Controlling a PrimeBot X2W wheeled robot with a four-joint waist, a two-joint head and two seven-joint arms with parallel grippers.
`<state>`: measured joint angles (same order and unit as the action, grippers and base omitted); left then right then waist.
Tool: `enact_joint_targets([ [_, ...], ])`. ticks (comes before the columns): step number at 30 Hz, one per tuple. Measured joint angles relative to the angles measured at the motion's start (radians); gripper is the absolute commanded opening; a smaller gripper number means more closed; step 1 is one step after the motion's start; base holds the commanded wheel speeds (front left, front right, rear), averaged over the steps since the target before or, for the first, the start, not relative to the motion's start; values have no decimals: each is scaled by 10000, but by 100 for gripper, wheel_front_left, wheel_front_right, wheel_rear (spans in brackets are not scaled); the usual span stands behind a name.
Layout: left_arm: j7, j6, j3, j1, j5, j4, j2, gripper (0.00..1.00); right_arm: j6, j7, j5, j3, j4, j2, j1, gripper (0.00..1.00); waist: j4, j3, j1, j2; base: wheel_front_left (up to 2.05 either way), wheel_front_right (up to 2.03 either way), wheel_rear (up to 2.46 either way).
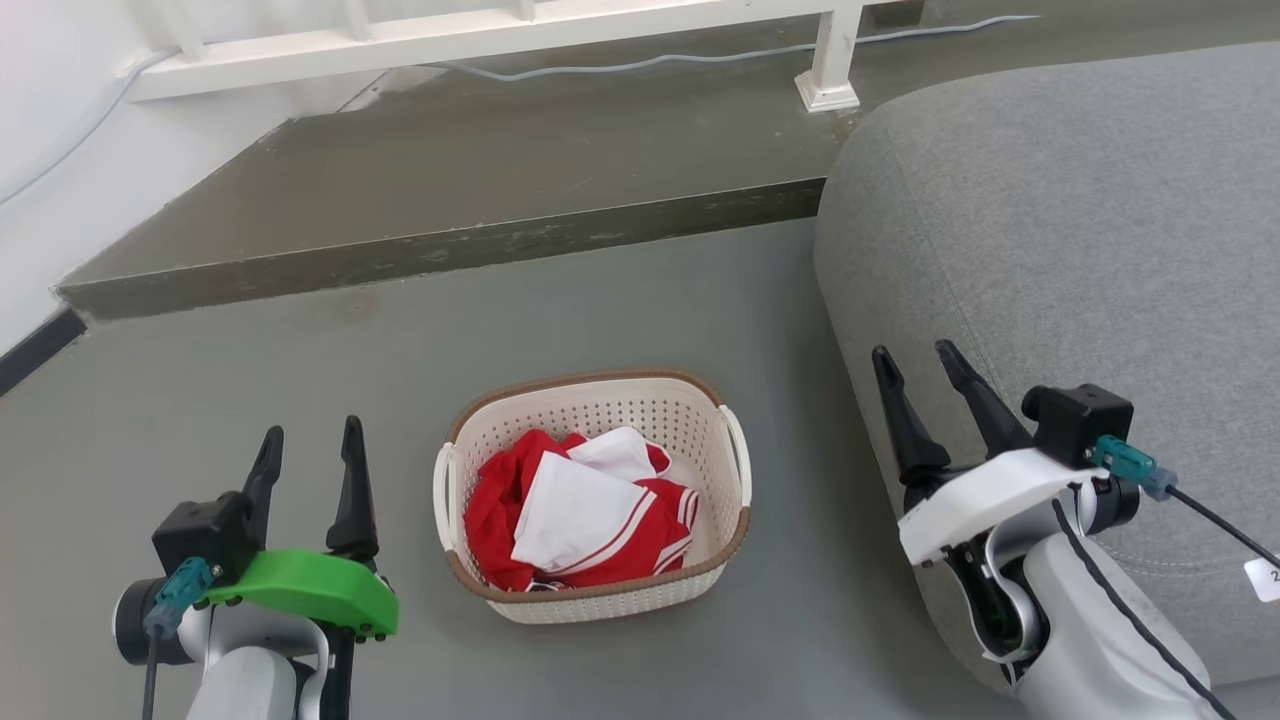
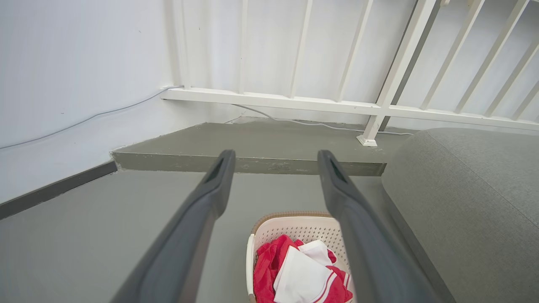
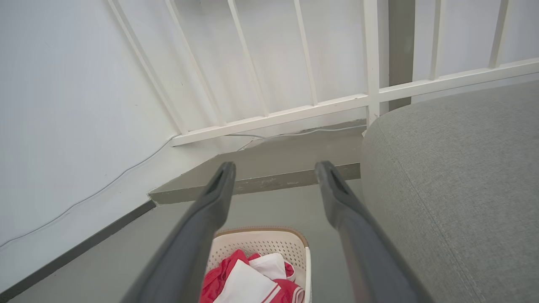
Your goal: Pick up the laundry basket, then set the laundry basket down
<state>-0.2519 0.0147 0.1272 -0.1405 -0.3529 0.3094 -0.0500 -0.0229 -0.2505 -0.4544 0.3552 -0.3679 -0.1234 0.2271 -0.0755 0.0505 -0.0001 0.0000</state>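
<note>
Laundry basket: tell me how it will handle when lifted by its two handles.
The basket is perforated plastic, so probably stiff, though its walls may flex a little. It holds just a few clothes, so likely light. Its handles sit on opposite sides, so lifting one alone would probably tip it.

Legible in the head view: a small white paper tag (image 1: 1266, 578) at the picture's right edge, fixed to the thin black cable (image 1: 1215, 522) that trails from the teal plug (image 1: 1125, 462) on the black block at the wrist behind the right gripper (image 1: 912, 350). Printed on it in dark ink, what looks like a "2", the rest cut off by the picture's edge and too small to confirm.
</note>
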Motion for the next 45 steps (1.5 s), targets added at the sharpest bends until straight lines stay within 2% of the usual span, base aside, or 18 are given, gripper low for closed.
enact_joint_targets([
  [31, 0, 263, -169, 503, 56, -466, 59, 100, -35, 0, 520, -403, 359, 171, -690, 100, 58, -7, 0, 0, 0, 0, 0],
  [45, 0, 357, -171, 666, 42, -510, 67, 100, -203, 0, 757, -541, 401, 267, -730, 100, 36, -37, 0, 0, 0, 0, 0],
])
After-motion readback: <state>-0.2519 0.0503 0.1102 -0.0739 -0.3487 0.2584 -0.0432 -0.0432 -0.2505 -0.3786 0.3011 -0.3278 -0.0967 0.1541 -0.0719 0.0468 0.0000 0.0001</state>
